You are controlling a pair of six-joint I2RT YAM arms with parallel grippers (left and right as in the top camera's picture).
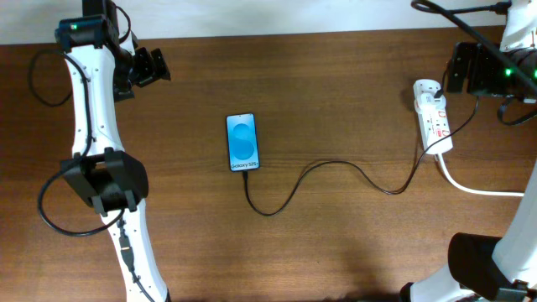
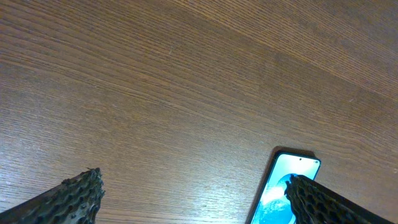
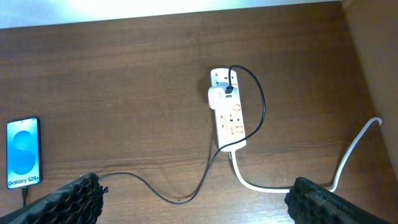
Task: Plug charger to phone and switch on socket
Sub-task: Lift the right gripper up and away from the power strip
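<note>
The phone [image 1: 242, 142] lies face up mid-table, blue screen lit with "Galaxy S25" text. It also shows in the left wrist view [image 2: 278, 194] and the right wrist view [image 3: 23, 153]. The thin black charger cable [image 1: 336, 165] runs from the phone's near end in a curve to the white socket strip [image 1: 434, 117] at the right; its plug tip sits at the phone's bottom edge. The cable [image 3: 180, 198] and the strip [image 3: 227, 111] show in the right wrist view. My left gripper [image 1: 154, 65] is open, far left of the phone. My right gripper [image 1: 457, 67] is open, above the strip.
A thick white cord [image 1: 478, 188] leaves the strip's near end toward the right edge, also in the right wrist view [image 3: 292, 186]. A white wall strip [image 1: 277, 15] borders the table's far edge. Both arm bases stand at the front corners.
</note>
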